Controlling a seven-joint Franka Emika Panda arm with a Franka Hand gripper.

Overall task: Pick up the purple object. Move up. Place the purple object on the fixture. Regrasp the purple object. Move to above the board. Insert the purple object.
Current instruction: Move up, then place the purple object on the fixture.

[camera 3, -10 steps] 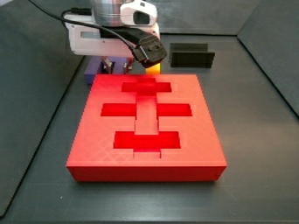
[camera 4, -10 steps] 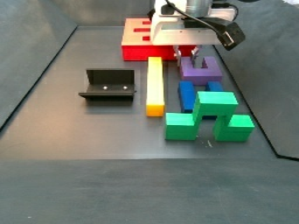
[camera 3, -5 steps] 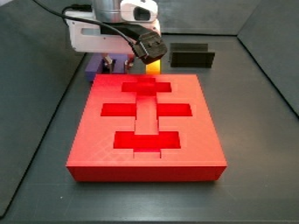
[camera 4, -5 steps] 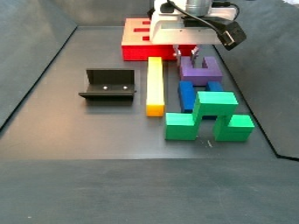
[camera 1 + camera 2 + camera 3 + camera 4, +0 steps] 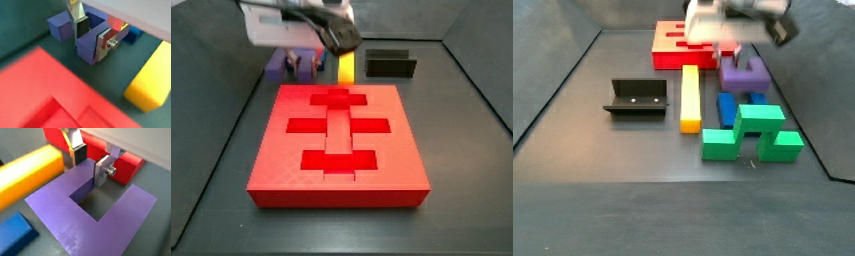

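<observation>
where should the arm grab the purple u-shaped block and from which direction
On one prong, from straight above. The purple object is held flat just above the floor with its notch open, so a finger fits inside the notch and the other outside that prong. The tool already straddles a prong this way, yellow bar beside it.

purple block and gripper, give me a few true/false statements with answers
1. The gripper has one prong of the purple object between its fingers. True.
2. The purple object sits in the fixture. False: the fixture holds nothing; the block is beside the board.
3. The yellow bar lies between the fixture and the purple object in a side view. True.
4. A piece fills the cross-shaped recess of the board. False: its recesses are all open.
5. The blue block lies on the board. False: it lies on the floor by the green block.
</observation>
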